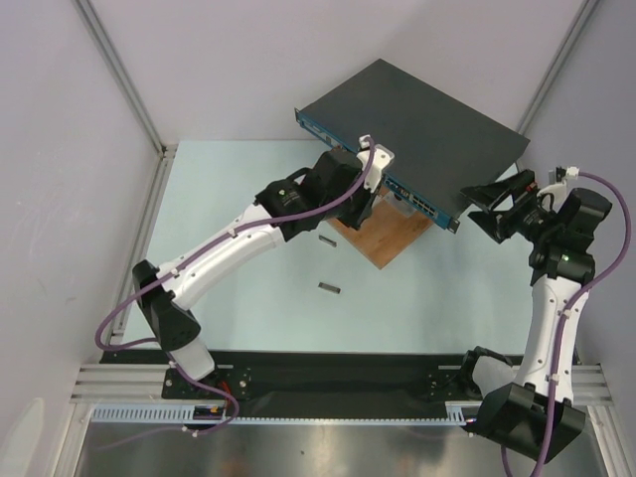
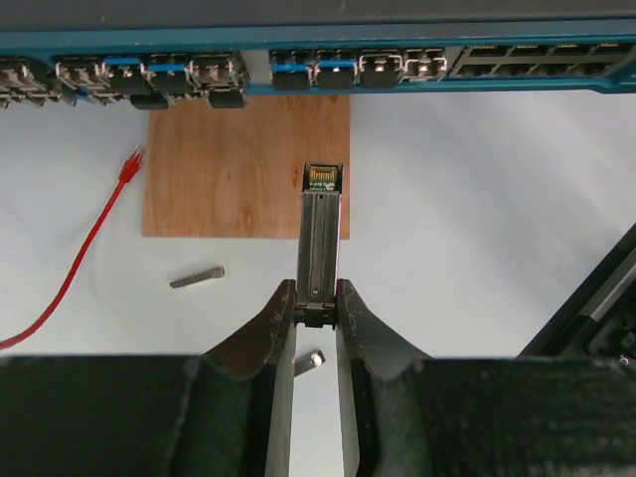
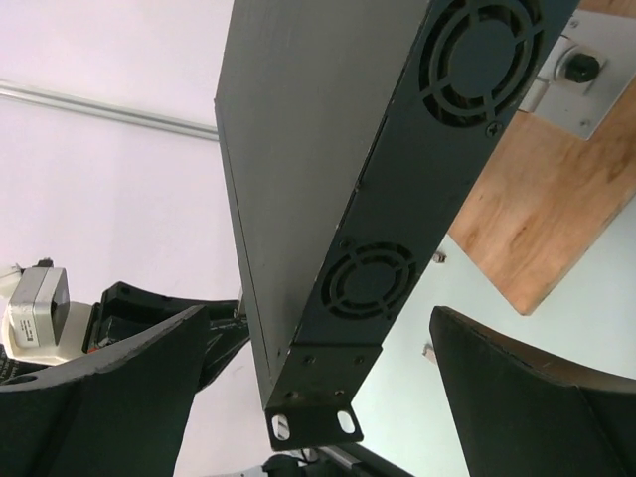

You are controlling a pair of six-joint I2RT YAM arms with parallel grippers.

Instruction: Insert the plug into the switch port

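Pale blue-green table, grey walls. Right of centre: large flat dark-grey metal switch, blue front face with a row of sockets, front edge above brown wooden board. Clamped by its rear end between fingers of left gripper: slim silver rectangular metal plug, over the board, tip aimed at socket row, short of it, not touching. Spread wide around switch's fan-vented side end: right gripper, gripping nothing. Left of board: thin red cable, 2 small grey metal bars.
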